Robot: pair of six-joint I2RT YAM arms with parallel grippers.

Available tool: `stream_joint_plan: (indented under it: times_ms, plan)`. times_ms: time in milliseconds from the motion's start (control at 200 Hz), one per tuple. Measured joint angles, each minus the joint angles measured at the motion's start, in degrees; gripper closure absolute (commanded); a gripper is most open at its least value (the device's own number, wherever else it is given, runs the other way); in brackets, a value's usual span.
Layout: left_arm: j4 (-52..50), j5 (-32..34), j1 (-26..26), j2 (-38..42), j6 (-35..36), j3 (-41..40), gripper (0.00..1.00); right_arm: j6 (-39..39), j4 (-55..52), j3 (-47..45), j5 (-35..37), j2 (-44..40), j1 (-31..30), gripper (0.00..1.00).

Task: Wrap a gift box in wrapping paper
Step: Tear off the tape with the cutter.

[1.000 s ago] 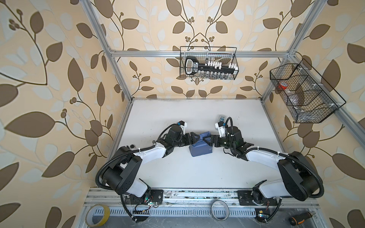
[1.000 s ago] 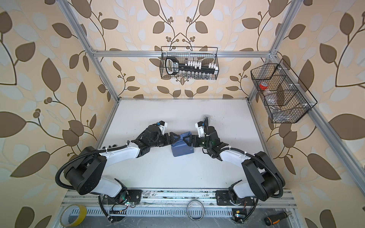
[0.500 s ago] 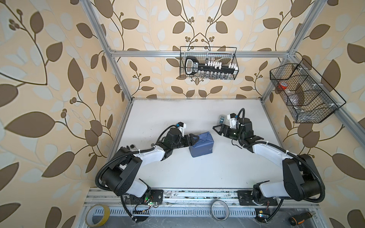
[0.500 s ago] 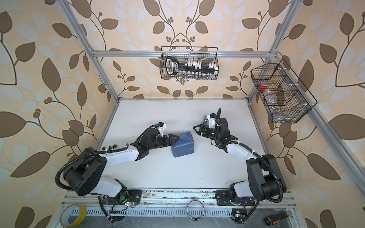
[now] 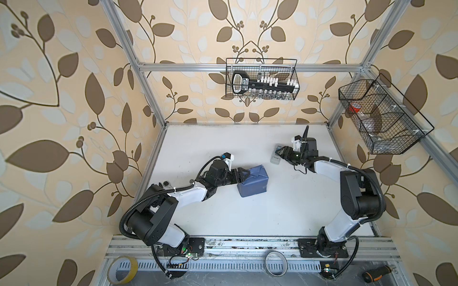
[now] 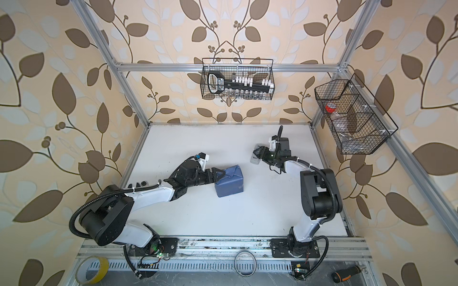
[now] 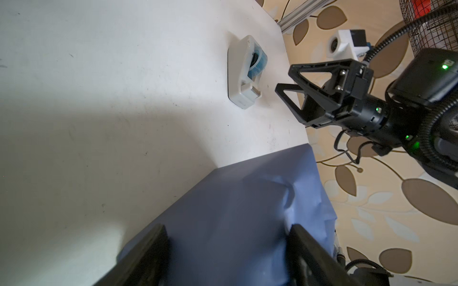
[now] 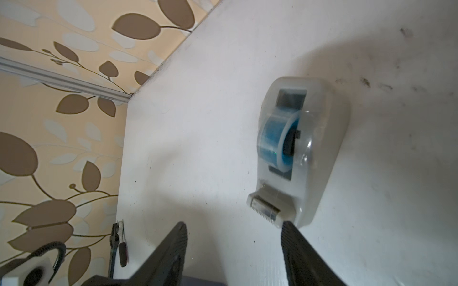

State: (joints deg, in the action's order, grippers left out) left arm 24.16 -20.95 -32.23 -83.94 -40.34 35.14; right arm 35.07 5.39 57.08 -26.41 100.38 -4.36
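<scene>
Facing left hand point(image 5: 243, 174): wrapping paper point(image 5: 255, 183) folds

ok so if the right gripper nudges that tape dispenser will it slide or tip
Probably slides: the tape dispenser looks like a small, light plastic shell on the smooth table. Tipping seems unlikely, since it sits low and long. Its shell looks stiff.

wrapping paper point(image 5: 252, 184): matt slate-blue paper, creased at the folds. surface point(image 5: 247, 218): white, matt, scuffed, dark specks. tape dispenser point(image 8: 303, 151): frosted translucent plastic, glossy blue roll inside. right hand point(image 7: 283, 77): matt black plastic, ribbed grip faces. frame point(image 5: 247, 67): brushed aluminium. 12 o'clock basket point(image 5: 261, 59): black wire.
</scene>
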Motion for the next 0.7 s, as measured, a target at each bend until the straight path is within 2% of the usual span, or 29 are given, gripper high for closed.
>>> stream_joint_plan:
  times_ms: [230,700]
  plan:
    - [-0.66,0.0,0.0,0.15,0.59,0.28,0.22,-0.68,-1.29,4.04,0.07,5.75,0.42,0.5]
    - [-1.07,0.04,0.0,0.2,1.18,0.46,0.23,0.31,-0.11,5.05,-3.39,9.27,0.63,0.59]
